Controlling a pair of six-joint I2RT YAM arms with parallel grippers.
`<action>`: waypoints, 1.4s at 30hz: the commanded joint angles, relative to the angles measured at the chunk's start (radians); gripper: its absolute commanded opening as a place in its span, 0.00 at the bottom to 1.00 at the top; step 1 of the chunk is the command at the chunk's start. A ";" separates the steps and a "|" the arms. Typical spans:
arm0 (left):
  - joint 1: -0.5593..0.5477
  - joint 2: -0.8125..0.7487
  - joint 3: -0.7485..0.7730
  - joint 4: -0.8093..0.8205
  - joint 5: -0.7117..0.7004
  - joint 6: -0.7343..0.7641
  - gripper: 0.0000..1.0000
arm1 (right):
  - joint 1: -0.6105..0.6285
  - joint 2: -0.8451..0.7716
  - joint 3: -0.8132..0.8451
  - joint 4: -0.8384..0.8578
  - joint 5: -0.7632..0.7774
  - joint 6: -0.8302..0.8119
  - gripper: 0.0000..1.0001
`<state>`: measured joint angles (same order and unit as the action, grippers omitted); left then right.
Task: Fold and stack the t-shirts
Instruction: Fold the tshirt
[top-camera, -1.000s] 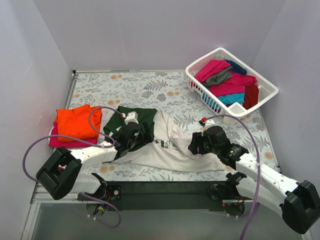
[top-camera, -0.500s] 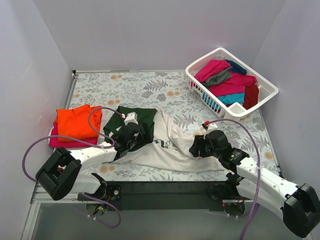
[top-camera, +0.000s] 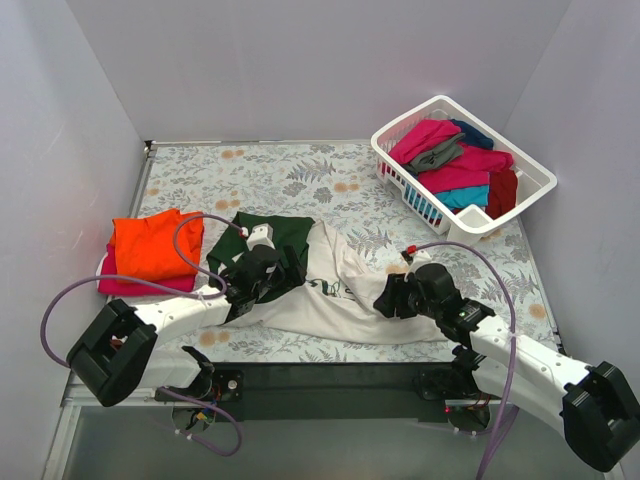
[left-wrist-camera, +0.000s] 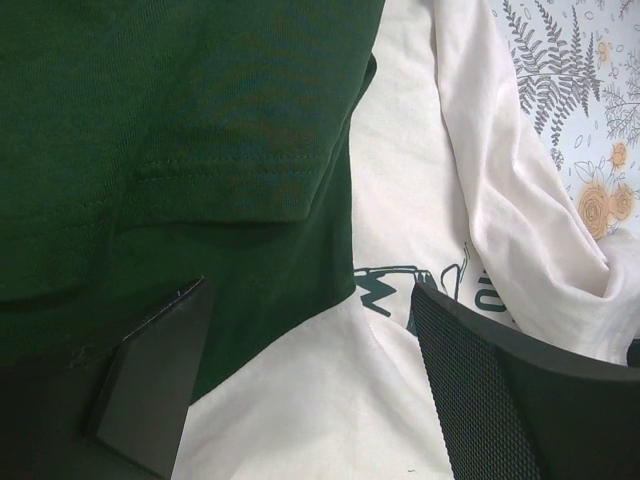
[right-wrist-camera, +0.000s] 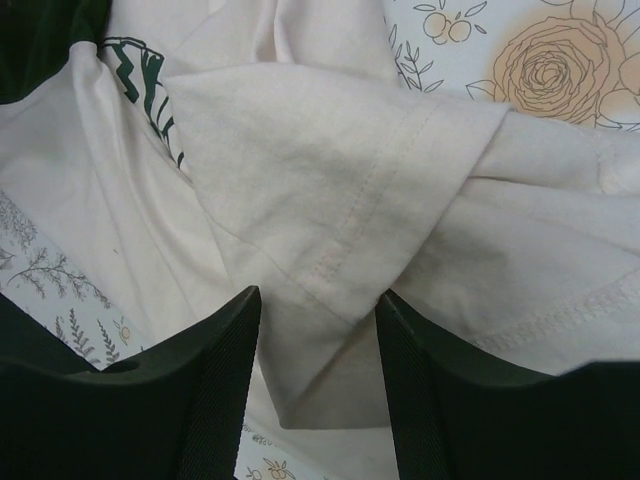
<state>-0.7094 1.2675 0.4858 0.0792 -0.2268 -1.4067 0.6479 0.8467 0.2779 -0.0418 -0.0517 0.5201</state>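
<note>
The cream-white t-shirt (top-camera: 330, 295) with dark green sleeves (top-camera: 262, 232) lies spread and crumpled on the table's near middle. My left gripper (top-camera: 284, 270) is open over it where the green sleeve (left-wrist-camera: 200, 150) meets the cream body (left-wrist-camera: 400, 200), with its fingers (left-wrist-camera: 150, 385) on either side of the cloth. My right gripper (top-camera: 389, 298) is half-open and closing at the shirt's right part. In the right wrist view its fingers (right-wrist-camera: 190, 400) straddle a folded cream hem corner (right-wrist-camera: 330, 250). A folded orange t-shirt (top-camera: 152, 243) lies on a magenta one (top-camera: 130, 285) at the left.
A white slatted basket (top-camera: 396, 160) at the back right holds magenta, grey, teal, dark red and navy shirts. The grey floral table cover (top-camera: 290, 175) shows behind the shirt. Walls close in on the left, right and back.
My right gripper has shifted slightly left and nearer over the cream shirt's right hem. The left arm has barely moved.
</note>
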 joint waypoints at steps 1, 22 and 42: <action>-0.004 -0.046 -0.004 -0.010 -0.031 0.006 0.75 | -0.004 -0.018 -0.006 0.062 -0.013 0.009 0.44; 0.025 -0.203 0.040 -0.154 -0.106 0.048 0.79 | -0.040 0.006 0.176 0.076 0.041 -0.158 0.01; 0.281 -0.261 0.014 -0.188 0.017 0.089 0.83 | -0.366 0.298 0.510 0.065 -0.040 -0.353 0.01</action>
<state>-0.4377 0.9867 0.4969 -0.1265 -0.2420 -1.3304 0.3058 1.1164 0.7223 -0.0029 -0.0715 0.2043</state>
